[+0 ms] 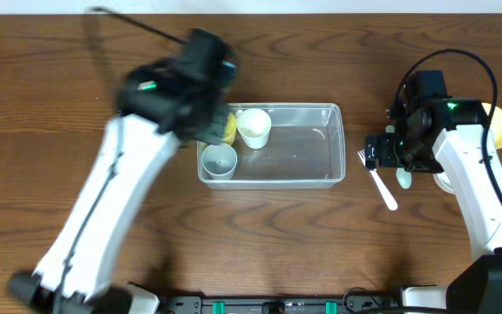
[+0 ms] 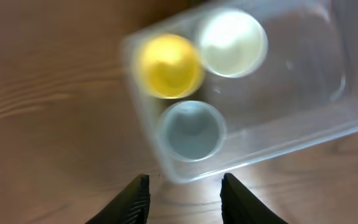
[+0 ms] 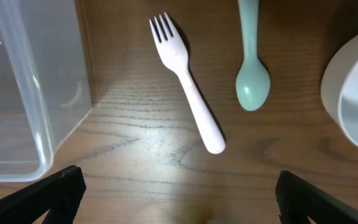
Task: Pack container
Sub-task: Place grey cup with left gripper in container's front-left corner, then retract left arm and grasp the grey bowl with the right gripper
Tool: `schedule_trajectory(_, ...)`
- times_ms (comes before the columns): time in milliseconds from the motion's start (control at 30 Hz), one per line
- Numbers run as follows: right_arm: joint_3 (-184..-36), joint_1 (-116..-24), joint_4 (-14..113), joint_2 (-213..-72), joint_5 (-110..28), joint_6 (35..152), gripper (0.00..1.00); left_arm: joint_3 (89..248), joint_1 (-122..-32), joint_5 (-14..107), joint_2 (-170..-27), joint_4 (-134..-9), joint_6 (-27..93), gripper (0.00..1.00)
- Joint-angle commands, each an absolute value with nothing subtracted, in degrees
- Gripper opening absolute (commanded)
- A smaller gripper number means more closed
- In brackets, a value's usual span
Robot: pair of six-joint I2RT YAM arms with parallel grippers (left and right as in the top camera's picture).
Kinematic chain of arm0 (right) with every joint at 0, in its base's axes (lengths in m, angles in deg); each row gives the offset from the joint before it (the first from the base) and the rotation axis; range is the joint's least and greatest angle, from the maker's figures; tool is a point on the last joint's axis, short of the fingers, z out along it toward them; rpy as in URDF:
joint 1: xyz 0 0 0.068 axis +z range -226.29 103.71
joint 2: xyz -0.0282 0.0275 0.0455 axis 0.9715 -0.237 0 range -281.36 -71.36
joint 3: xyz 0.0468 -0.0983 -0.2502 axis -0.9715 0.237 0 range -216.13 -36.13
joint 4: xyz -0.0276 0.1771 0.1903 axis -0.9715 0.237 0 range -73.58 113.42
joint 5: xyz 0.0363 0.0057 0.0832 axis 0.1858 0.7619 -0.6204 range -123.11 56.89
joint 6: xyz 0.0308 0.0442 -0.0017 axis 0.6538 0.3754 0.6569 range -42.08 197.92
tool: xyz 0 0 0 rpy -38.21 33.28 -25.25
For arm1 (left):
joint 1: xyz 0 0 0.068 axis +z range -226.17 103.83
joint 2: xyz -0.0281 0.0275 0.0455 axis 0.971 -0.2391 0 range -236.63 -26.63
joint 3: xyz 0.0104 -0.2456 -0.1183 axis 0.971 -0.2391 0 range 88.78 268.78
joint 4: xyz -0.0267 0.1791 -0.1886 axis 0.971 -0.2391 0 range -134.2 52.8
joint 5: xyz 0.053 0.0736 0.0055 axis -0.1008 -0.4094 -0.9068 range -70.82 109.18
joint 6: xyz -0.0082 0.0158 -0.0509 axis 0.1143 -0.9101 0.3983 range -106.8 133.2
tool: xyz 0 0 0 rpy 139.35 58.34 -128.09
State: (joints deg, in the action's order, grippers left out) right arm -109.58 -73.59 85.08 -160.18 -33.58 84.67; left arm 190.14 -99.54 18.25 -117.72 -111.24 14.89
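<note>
Your container (image 1: 308, 148) sat on the bench (image 1: 42, 105) between the two arms, its long side running across the overhead view. Three cups stood at its left end: a white cup (image 1: 254, 127), a grey cup (image 1: 219, 160) and a yellow cup (image 2: 168, 65), which the left arm mostly covered from overhead. The left wrist view was blurred, so you could tell the cups' colours but no detail.

Your left gripper (image 2: 186, 199) hung over the container's left end, fingers apart with nothing between them; only the tips showed at the bottom edge. Your right gripper (image 3: 182, 196) was spread wide and empty over the bench just right of the container, its tips cut off at the lower corners.

Under it lay a white fork (image 3: 188, 93) and a pale green spoon (image 3: 252, 78), apart from each other; the spoon's handle ran out of the top. A white bowl (image 3: 353, 99) was cropped at the right edge. Overhead, the right arm hid much of that bowl and of a yellow thing (image 1: 499, 126) beside it, too covered to identify.
</note>
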Motion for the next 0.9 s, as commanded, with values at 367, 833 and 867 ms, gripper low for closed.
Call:
schedule_trajectory(367, -137.5, -80.6, 82.0, -165.1, -27.3, 82.6, 0.99, 178.3, -70.4, 36.2, -106.8, -100.3, 12.9, 0.41)
schedule_trajectory(833, -137.5, -84.0, 80.8, -192.5, -27.1, 80.4, 0.99, 165.6, -69.4, 36.3, -107.0, -94.3, 12.8, 0.46)
schedule_trajectory(867, -137.5, -84.0, 80.5, -194.0, -27.1, 80.4, 0.99, 165.6, -69.4, 36.3, -107.0, -94.3, 12.8, 0.48)
